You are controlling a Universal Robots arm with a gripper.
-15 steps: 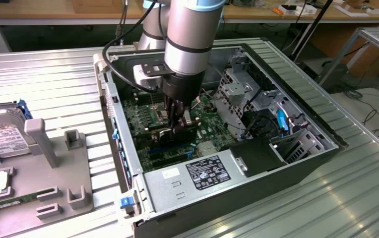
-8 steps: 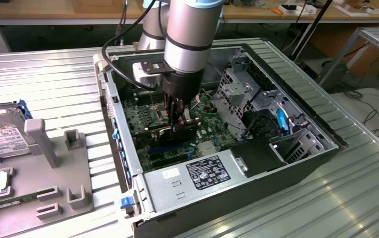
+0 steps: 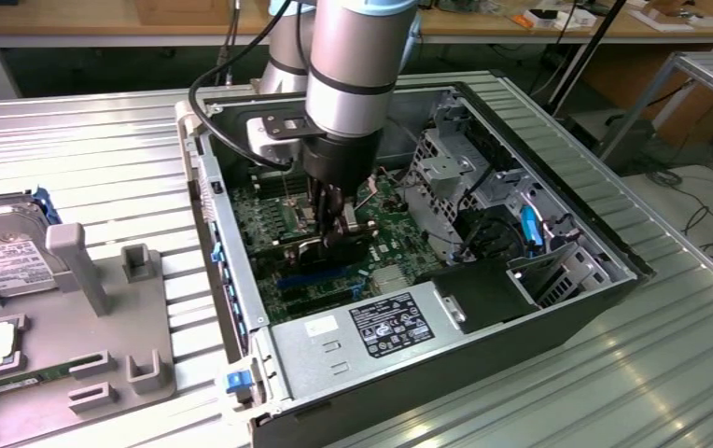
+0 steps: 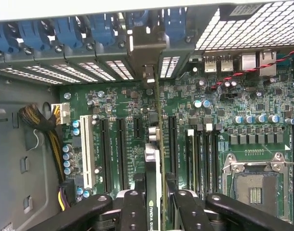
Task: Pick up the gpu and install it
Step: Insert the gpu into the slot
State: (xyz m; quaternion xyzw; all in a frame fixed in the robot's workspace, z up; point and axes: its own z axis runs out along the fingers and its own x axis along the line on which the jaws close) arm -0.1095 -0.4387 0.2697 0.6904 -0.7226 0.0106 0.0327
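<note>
In the exterior view I see the gripper (image 3: 329, 224) down inside the open computer case (image 3: 556, 201), towards the exterior view's left, clamped on the gpu (image 3: 338, 254) held upright over the motherboard (image 3: 397, 245). In the wrist view the gpu (image 4: 154, 144) stands edge-on between the fingers (image 4: 133, 208), above the expansion slots (image 4: 120, 149).

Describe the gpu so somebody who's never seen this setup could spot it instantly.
Look into the open computer case, under the arm. The tool grips the gpu, a thin dark card held on edge above the green motherboard. It is the only card standing there; the slots beside it are bare.
</note>
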